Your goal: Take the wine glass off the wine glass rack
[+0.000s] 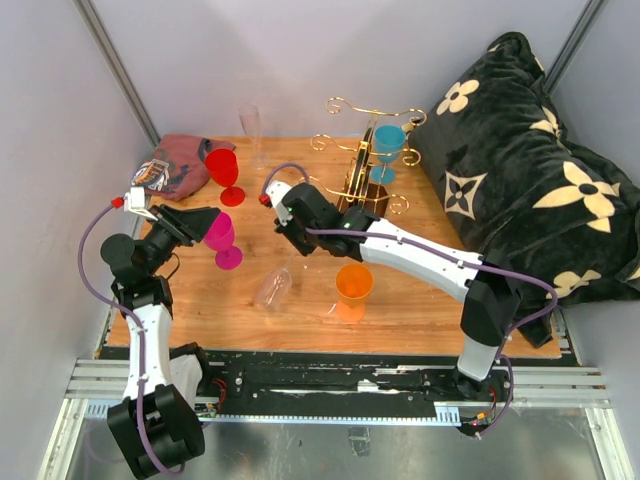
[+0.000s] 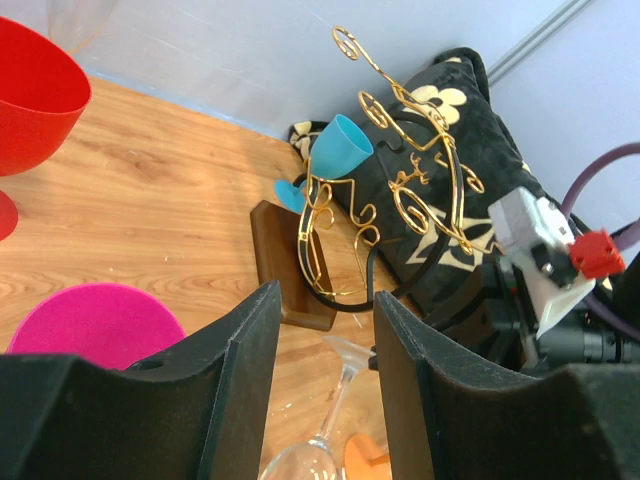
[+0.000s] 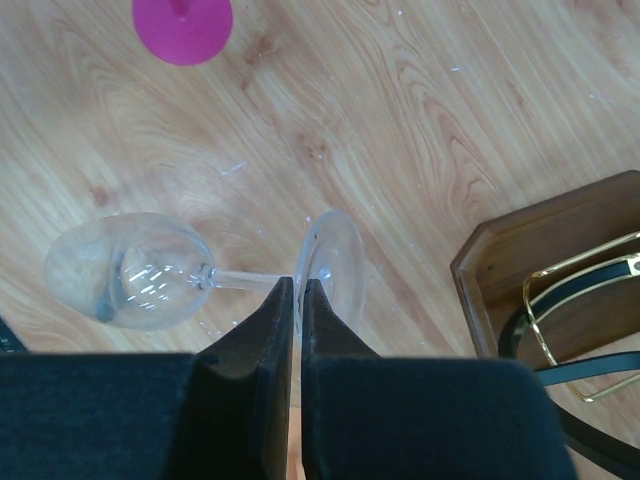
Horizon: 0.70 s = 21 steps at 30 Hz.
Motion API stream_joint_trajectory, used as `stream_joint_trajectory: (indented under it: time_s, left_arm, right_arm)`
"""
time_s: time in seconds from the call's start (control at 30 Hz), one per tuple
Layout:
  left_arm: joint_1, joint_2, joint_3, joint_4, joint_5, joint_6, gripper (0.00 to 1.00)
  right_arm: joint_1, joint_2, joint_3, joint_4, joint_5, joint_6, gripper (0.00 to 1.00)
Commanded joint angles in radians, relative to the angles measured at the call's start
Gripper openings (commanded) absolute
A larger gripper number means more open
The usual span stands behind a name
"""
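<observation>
cloth: crumpled, upper left corner of the table.
left gripper: left side of the top view, fingers apart, nothing between them. It sits just above and beside the pink glass.
pink glass: upright, left of centre.
red glass: upright, above the pink one in the frame, just beside the cloth.
clear flute: upright at the table's far edge, upper centre-left.
wine glass: clear, off the rack, held in the air by the right gripper, tilted bowl-down, above the table's centre. Bowl points to the lower left, foot toward the right gripper.
right gripper: fingers closed to a thin slit. In the right wrist view the foot rim of the glass runs into that slit, so it reads as clamped on the foot.
orange cup: upright, just right of the held glass.
wine glass rack: upper centre-right, dark base on the table, gold wire arms above.
blue glass: 1 glass among the rack's wire arms.
pillow: black with cream flowers, right edge, near the rack.
</observation>
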Motion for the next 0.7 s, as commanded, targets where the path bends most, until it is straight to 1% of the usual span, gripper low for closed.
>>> stream_joint_trajectory:
  time_s: [0.0,0.17,0.27,0.3,0.4,0.53,0.67]
  left_arm:
    - [-0.007,-0.015,0.017,0.007,0.018,0.005,0.47]
    - [-0.023,-0.025,0.013,0.030,0.035,-0.016,0.48]
    - [-0.064,-0.018,0.032,0.037,0.064,-0.005,0.48]
    - [-0.079,-0.015,0.048,0.019,0.076,0.011,0.49]
    - [-0.129,-0.006,0.095,-0.055,0.110,0.082,0.51]
    - [-0.201,-0.003,0.138,-0.172,0.118,0.232,0.55]
    - [-0.246,-0.021,0.118,-0.199,0.091,0.305,0.60]
  right_arm:
    - [0.055,0.025,0.035,-0.004,0.179,-0.105,0.01]
    - [0.105,0.027,0.029,0.026,0.315,-0.203,0.01]
    - [0.136,0.013,0.015,0.066,0.396,-0.279,0.01]
    - [0.149,0.004,0.004,0.088,0.428,-0.307,0.01]
    - [0.169,-0.040,-0.035,0.166,0.451,-0.372,0.01]
    - [0.190,-0.102,-0.056,0.206,0.468,-0.423,0.01]
    - [0.202,-0.138,-0.052,0.218,0.493,-0.466,0.01]
